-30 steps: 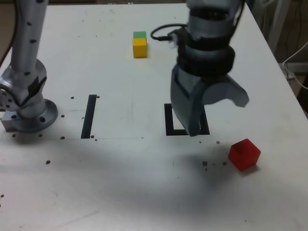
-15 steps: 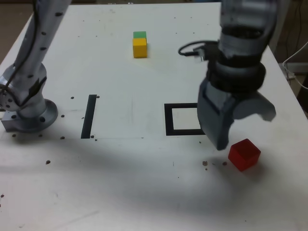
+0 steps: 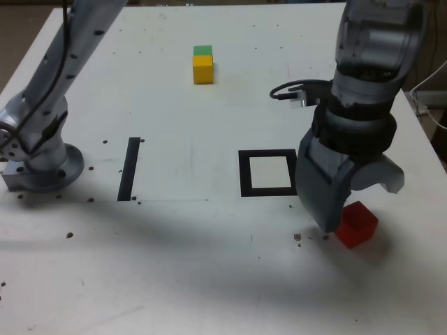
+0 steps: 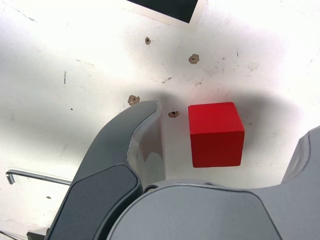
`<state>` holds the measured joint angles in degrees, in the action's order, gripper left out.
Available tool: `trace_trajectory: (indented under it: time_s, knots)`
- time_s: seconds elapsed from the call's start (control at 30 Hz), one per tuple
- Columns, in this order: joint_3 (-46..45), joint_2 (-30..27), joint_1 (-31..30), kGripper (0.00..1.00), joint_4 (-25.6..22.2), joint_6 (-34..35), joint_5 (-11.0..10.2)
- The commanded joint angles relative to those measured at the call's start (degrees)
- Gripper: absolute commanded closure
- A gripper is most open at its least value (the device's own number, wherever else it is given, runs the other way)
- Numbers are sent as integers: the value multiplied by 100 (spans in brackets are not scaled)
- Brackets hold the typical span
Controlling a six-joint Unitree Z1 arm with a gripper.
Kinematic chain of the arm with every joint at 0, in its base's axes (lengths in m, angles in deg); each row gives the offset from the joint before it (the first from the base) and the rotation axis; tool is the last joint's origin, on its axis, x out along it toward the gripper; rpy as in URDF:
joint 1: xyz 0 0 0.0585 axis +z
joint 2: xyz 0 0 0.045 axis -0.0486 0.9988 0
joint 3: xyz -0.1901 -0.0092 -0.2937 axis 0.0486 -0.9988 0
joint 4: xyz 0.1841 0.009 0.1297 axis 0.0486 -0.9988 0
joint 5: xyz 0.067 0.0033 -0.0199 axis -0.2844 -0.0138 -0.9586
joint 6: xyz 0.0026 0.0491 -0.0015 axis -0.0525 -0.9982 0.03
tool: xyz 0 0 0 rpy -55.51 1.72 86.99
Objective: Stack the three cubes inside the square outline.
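My tool (image 3: 353, 209) hangs with its jaws spread wide on either side of the red cube (image 3: 357, 224), one finger (image 4: 137, 145) just beside a flat face and not touching it, nothing gripped. Taking the square outline (image 3: 268, 173) as my mark: the red cube sits on the white surface (image 3: 174, 265) near the outline's corner, toward the exterior view's lower right and outside the black border; the yellow cube (image 3: 202, 69) and green cube (image 3: 202, 51) are touching each other, well apart from the outline toward the far edge. The cube looks rigid, small and light — I judge it will neither squash nor sag, but its smooth faces could slip or twist if I pinch across edges. It sits slightly turned to my jaws in the wrist view, so I would square up and close on two opposite flat sides, around mid-height — a low grip might scrape the surface.
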<state>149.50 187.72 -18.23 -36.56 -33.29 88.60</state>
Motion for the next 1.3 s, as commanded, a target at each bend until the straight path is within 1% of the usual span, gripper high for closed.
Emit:
trace_trajectory:
  time_s: [0.0, 0.17, 0.33, 0.53, 0.77, 0.87, 1.07, 1.27]
  knots:
    - [76, 119, -2, 11, 37, 17, 27]
    - [125, 239, -2, 16, 88, 11, 58]
    - [133, 367, 1, 22, 186, -15, 160]
    - [257, 460, 15, 28, 149, -40, 197]
    - [458, 583, 60, 40, 48, -85, 201]
    - [471, 579, 78, 46, 34, -93, 180]
    - [467, 555, 102, 64, -26, -105, 157]
    - [430, 455, 103, 81, -64, -107, 23]
